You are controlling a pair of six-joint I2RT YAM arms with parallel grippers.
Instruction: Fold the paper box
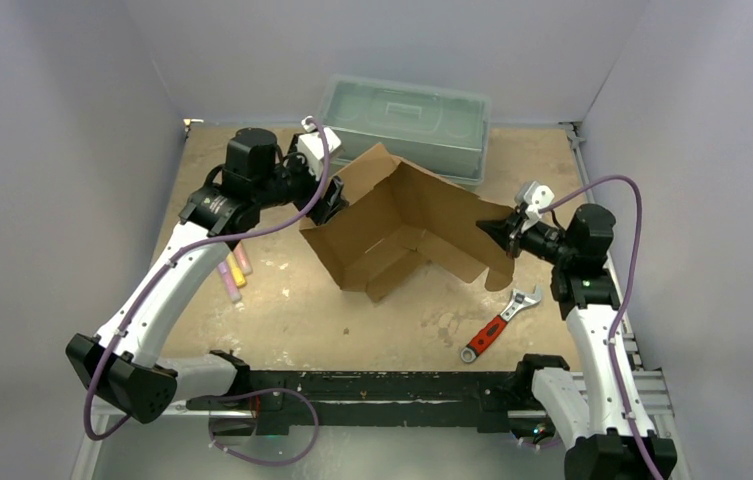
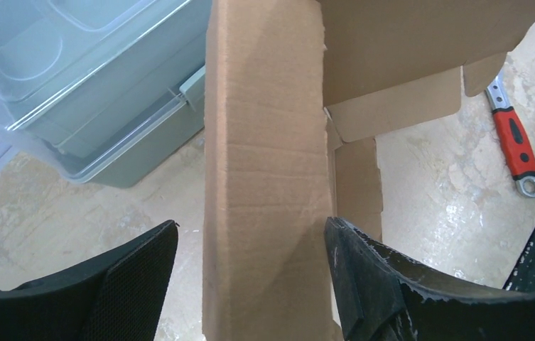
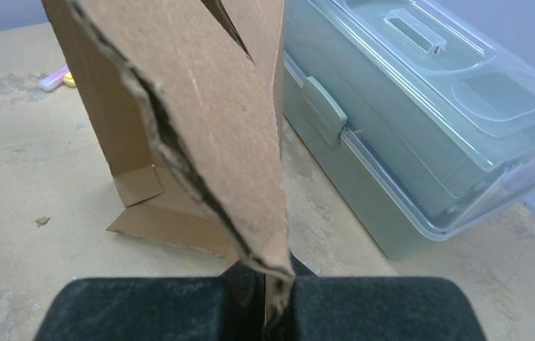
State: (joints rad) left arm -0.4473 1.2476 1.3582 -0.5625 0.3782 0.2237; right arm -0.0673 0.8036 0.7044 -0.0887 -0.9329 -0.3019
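Paper box: mid-tabletop, half-formed; side panels raised, near flaps lying flat.
Right hand: clamped together on the corner of the box's right flap; the ragged corrugated edge runs down between the pads.
Left hand: wide apart, astride the upright left panel; one finger at the panel's edge, the other apart from it.
Toolbox: just beyond the box, far side.
Wrench: near right, apart from the box.
Markers: left of the box.
Room: widest stretch of tabletop lies nearward, toward the arm bases.
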